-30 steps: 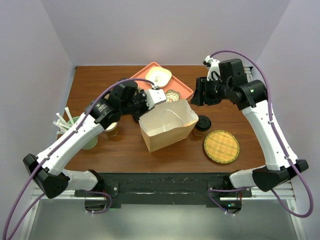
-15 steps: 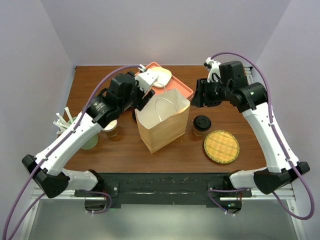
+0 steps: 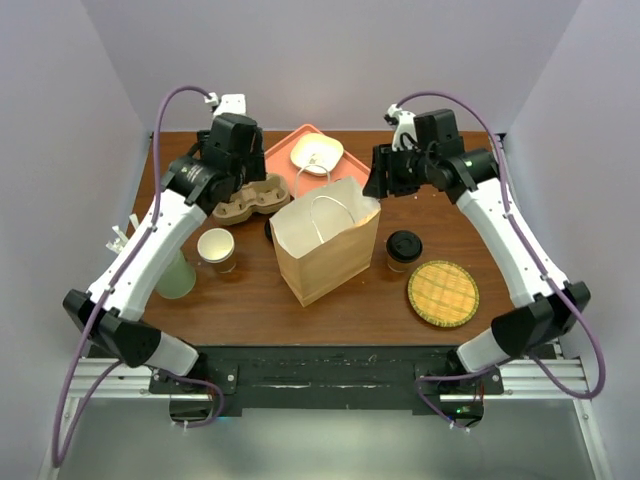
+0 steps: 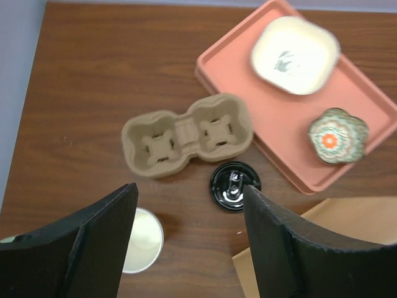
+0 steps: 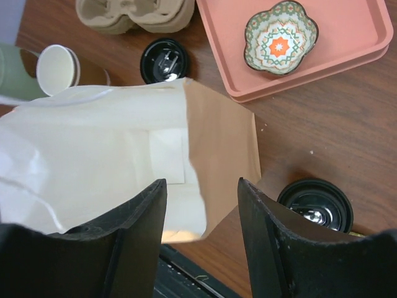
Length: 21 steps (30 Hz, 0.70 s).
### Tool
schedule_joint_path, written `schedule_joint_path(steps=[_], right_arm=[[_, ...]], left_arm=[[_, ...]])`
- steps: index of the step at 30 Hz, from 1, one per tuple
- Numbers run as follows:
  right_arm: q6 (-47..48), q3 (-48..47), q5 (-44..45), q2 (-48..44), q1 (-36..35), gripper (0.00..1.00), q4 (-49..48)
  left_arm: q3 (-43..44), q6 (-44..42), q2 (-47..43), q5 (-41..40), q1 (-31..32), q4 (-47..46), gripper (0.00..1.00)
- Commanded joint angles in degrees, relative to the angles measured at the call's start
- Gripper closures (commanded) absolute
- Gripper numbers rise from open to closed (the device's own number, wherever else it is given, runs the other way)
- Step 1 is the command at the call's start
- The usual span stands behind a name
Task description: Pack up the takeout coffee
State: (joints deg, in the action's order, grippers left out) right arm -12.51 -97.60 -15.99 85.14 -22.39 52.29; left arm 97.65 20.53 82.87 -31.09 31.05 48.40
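Left hand [image 4: 188, 192] wide open, empty, pointing down over cup carrier [image 4: 186, 133]. Right hand [image 5: 200, 186] half open, empty, above bag [image 3: 325, 255] mouth. Coffee [image 3: 404, 247] upright on surface [image 3: 250, 295], just beside bag.

The wooden table [image 3: 250, 296] carries paper bag [image 3: 330, 255], takeout coffee [image 3: 404, 248], tray [image 4: 279, 118], cup carrier [image 4: 186, 133], loose lid [image 4: 234, 186], mat [image 3: 443, 293].

Wood-grain table [image 3: 240, 300], smooth, low sheen. Creased bag [image 3: 325, 255] of matt brown paper, pale inside. At its 3 o'clock, coffee [image 3: 404, 246]: paper cup, glossy black plastic lid. At 10 o'clock, carrier [image 4: 186, 133]: rough matt moulded pulp. Smooth pink plastic tray [image 4: 273, 105]. At 4 o'clock, woven straw-like mat [image 3: 443, 293].
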Motion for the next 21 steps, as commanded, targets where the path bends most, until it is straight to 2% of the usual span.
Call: schedule_joint_path(steps=[1,5,8,9,10,16,21], right_arm=[[3.11,-3.56,1.39,3.88,-0.28,0.48,-2.99],[3.81,-4.88,5.08,5.91,-0.98,0.58,0.26],[2.06,-2.95,5.79,4.51,-1.34,0.78,0.18],[1.45,-1.73,6.23,3.81,-1.43,0.87,0.26],[-0.48,-1.02,6.67,3.11,-1.43,0.9,0.09],[-9.0,6.1,6.94,-3.31,-1.43,0.99,-1.4],[-16.57,13.12,5.0,-8.66,-1.51,0.99,-4.47]], left_arm=[[-2.35,9.35,0.98,-2.22,-4.67,3.11,0.27],[-3.08,9.35,2.64,-4.5,-5.47,1.43,0.29],[-3.08,9.88,3.96,-5.47,-6.26,0.56,0.3],[-3.16,9.88,4.31,-5.47,-6.44,0.47,0.3],[-3.16,9.88,5.01,-5.65,-6.7,0.29,0.3],[-3.16,7.5,8.44,-2.85,-8.45,-1.29,0.33],[-3.34,6.54,10.99,1.38,-9.6,-2.43,0.35]])
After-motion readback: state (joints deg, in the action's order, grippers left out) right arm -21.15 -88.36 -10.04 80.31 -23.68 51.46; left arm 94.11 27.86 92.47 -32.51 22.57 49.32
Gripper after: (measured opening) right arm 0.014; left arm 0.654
